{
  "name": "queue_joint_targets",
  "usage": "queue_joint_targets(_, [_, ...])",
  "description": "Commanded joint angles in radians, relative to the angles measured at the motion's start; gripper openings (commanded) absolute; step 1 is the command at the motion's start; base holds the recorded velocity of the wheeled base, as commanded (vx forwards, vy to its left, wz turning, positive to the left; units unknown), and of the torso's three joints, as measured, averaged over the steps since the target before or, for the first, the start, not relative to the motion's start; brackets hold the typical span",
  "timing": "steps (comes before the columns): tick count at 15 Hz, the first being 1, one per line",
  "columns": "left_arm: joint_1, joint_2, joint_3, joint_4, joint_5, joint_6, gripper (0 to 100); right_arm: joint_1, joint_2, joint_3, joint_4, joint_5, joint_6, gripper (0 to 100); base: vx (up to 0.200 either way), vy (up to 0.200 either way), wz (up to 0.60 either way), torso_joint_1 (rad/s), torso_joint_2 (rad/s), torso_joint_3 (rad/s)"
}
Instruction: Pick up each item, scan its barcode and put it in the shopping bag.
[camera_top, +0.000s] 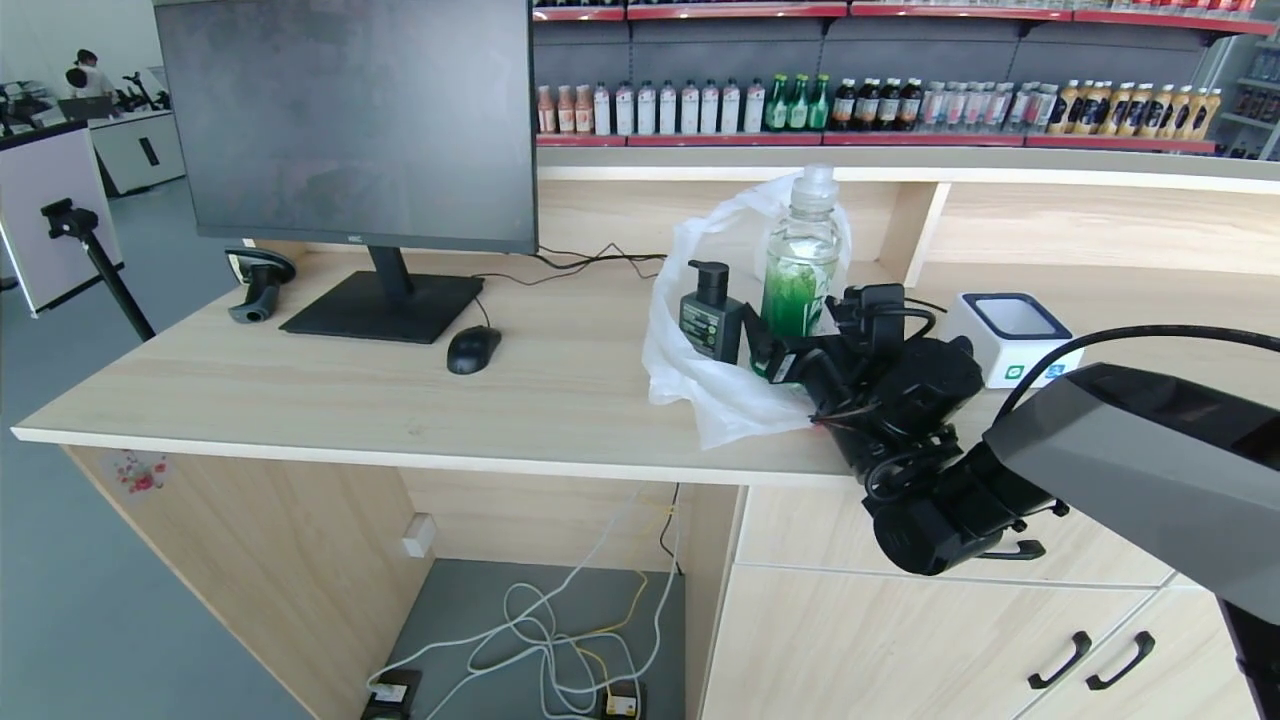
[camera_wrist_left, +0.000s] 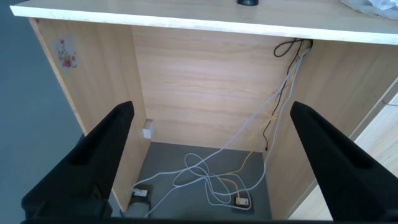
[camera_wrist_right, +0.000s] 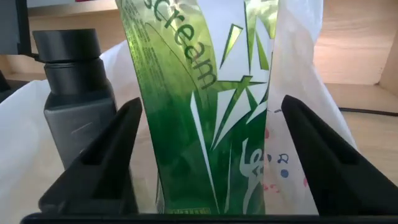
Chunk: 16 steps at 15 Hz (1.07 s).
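A clear bottle with a green label (camera_top: 800, 270) stands upright inside the white shopping bag (camera_top: 700, 400) on the counter. My right gripper (camera_top: 775, 355) is at the bag's opening, open around the bottle's lower part. Up close, its two fingers stand either side of the green label (camera_wrist_right: 205, 112), with the bag's plastic (camera_wrist_right: 298, 124) just behind. A dark pump bottle (camera_top: 710, 315) stands in the bag beside it, also close by in the right wrist view (camera_wrist_right: 74, 93). My left gripper (camera_wrist_left: 208, 118) hangs open below the counter's front edge, facing the knee space.
A white box scanner (camera_top: 1010, 335) sits just right of the bag. Monitor (camera_top: 350, 120), mouse (camera_top: 473, 350) and a handheld scanner (camera_top: 258, 290) occupy the counter's left. Loose cables (camera_wrist_left: 211, 180) lie on the floor under the counter. Drawers are at lower right.
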Motion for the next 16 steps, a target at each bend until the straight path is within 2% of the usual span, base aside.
queue_joint_targets(1, [0.000,0.001,0.000,-0.001,0.000,-0.003,100,0.000,-0.018,0.001,-0.003,0.001,-0.001,100,0.000,0.000,0.00,0.000,0.00,0.000])
queue_joint_targets(5, [0.000,0.001,0.000,0.001,0.000,-0.007,100,0.003,-0.133,0.039,-0.003,0.001,-0.018,100,0.000,0.000,0.00,0.000,0.00,0.000])
queue_joint_targets(7, [0.000,0.001,0.000,0.001,0.000,-0.013,100,0.006,-0.265,0.177,-0.003,0.001,-0.029,100,0.000,0.000,0.00,0.000,0.00,0.000])
queue_joint_targets(9, [0.000,0.001,0.000,0.002,0.000,-0.013,100,0.032,-0.461,0.485,-0.003,0.001,-0.026,100,0.000,0.000,0.00,0.000,0.00,0.000])
queue_joint_targets(11, [0.000,0.001,0.000,0.002,0.000,-0.013,100,0.072,-0.672,0.918,-0.003,0.001,-0.024,100,0.000,0.000,0.00,0.000,0.00,0.000])
queue_joint_targets(12, [0.000,0.001,0.000,0.002,0.000,-0.011,100,0.078,-0.750,1.090,-0.003,0.001,-0.023,100,0.000,0.000,0.00,0.000,0.00,0.000])
queue_joint_targets(13, [0.000,0.001,0.000,0.004,0.000,-0.010,100,0.078,-0.828,1.131,-0.003,0.001,-0.017,100,0.000,0.000,0.00,0.000,0.00,0.000])
queue_joint_targets(15, [0.000,0.001,0.000,0.004,0.002,-0.013,100,0.086,-0.914,1.131,0.021,-0.003,-0.001,100,0.000,0.000,0.00,0.000,0.00,0.000])
queue_joint_targets(16, [0.002,0.001,0.000,0.004,0.002,-0.013,100,0.116,-0.938,1.131,0.059,-0.003,-0.003,100,0.000,0.000,0.00,0.000,0.00,0.000])
